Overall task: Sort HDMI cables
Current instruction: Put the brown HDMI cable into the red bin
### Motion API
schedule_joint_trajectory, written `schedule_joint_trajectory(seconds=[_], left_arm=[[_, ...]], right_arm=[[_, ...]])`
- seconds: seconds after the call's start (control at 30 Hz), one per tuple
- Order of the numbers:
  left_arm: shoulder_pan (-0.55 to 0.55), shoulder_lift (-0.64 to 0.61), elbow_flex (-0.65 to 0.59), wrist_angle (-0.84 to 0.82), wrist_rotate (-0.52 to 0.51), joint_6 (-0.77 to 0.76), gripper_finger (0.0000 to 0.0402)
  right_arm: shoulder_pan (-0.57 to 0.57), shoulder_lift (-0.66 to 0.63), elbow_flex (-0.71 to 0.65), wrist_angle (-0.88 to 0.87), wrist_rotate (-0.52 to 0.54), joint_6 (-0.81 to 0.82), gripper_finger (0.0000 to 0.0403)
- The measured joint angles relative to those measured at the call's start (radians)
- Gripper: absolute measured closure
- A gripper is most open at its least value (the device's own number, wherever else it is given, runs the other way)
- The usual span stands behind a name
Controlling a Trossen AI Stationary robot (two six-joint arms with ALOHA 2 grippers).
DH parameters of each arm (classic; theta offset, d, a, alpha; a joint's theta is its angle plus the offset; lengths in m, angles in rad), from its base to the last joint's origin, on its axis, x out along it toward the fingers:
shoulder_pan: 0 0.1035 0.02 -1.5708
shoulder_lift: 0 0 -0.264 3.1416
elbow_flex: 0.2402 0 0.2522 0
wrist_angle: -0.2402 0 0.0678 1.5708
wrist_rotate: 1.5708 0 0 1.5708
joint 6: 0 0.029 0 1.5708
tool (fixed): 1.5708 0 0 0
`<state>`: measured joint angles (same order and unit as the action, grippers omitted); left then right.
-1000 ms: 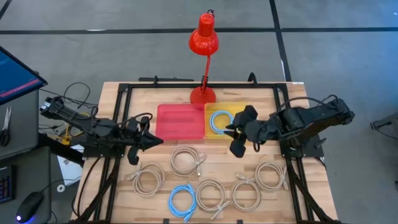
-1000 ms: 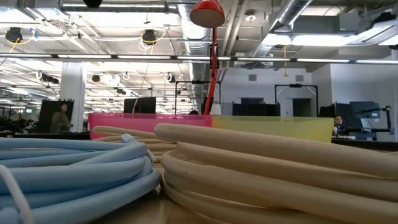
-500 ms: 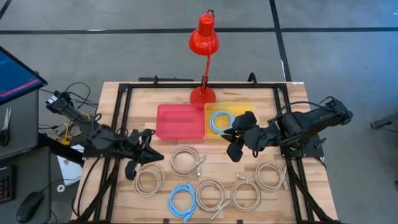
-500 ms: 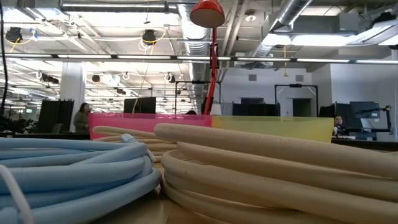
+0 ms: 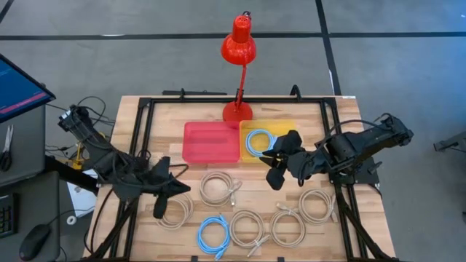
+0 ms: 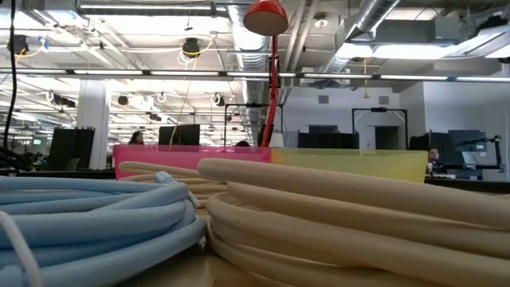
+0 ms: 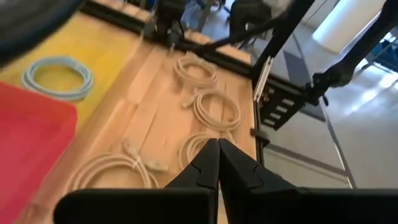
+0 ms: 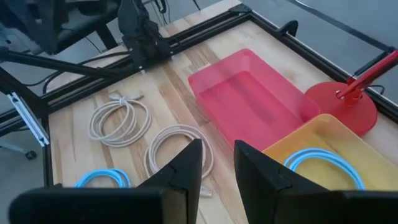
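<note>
Reaching in from the bench's left edge, the left gripper hangs high over the leftmost beige coil, its jaws pressed together and empty. The right gripper stretches in from the right, over the near edge of the yellow tray, jaws parted by a narrow gap and holding nothing. One blue coil lies in that tray; the pink tray beside it is bare. Another blue coil and four more beige coils lie on the wood. From table height, both grippers are out of view.
</note>
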<state>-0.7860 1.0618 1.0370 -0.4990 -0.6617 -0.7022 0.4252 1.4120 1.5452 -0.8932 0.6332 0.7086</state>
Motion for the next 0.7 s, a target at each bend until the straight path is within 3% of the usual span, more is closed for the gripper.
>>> schedule_joint_trajectory(seconds=[0.37,0.7], left_arm=[[0.002,0.163,0.000,-0.007,0.130,-0.134,0.0397],[0.002,0.239,0.000,-0.002,0.138,-0.138,0.0396]], right_arm=[[0.000,0.000,0.000,-0.111,-0.007,0.000,0.0317],[0.000,0.000,0.000,-0.125,-0.012,-0.011,0.0317]])
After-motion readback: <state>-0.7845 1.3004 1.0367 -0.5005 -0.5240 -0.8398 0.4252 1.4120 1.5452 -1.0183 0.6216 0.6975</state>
